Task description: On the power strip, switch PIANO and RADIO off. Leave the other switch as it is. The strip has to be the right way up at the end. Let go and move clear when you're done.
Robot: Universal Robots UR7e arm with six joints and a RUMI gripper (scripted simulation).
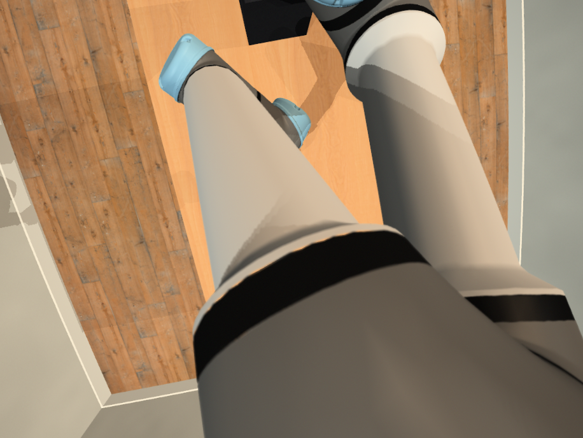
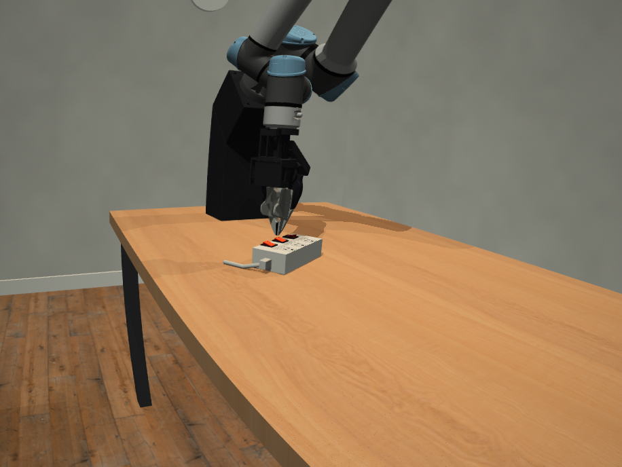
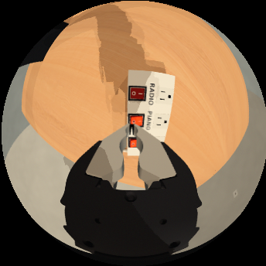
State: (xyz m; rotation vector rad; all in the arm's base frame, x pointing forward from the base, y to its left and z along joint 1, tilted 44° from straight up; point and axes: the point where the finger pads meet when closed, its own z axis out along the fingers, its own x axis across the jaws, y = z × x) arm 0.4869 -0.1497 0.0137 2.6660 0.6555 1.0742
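A grey power strip [image 2: 296,253] [image 3: 164,90] lies right way up on the wooden table [image 2: 402,326] [image 1: 334,155], with three rocker switches along one edge. In the wrist view the RADIO switch [image 3: 137,93] at the far end is dark red. The PIANO switch [image 3: 138,120] in the middle is bright orange-red. A third switch [image 3: 132,144], also bright, shows through the gap between the fingers; its label is hidden. My gripper [image 2: 278,228] [image 3: 131,124] is shut, points straight down and has its tips at the near edge of the PIANO switch. In the top view the arm hides the strip.
A short grey cable stub [image 2: 240,263] sticks out of the strip's near end. The arm's black base block [image 2: 228,160] [image 1: 275,21] stands on the table's far end, right behind the strip. The table's left edge [image 2: 151,281] is close by.
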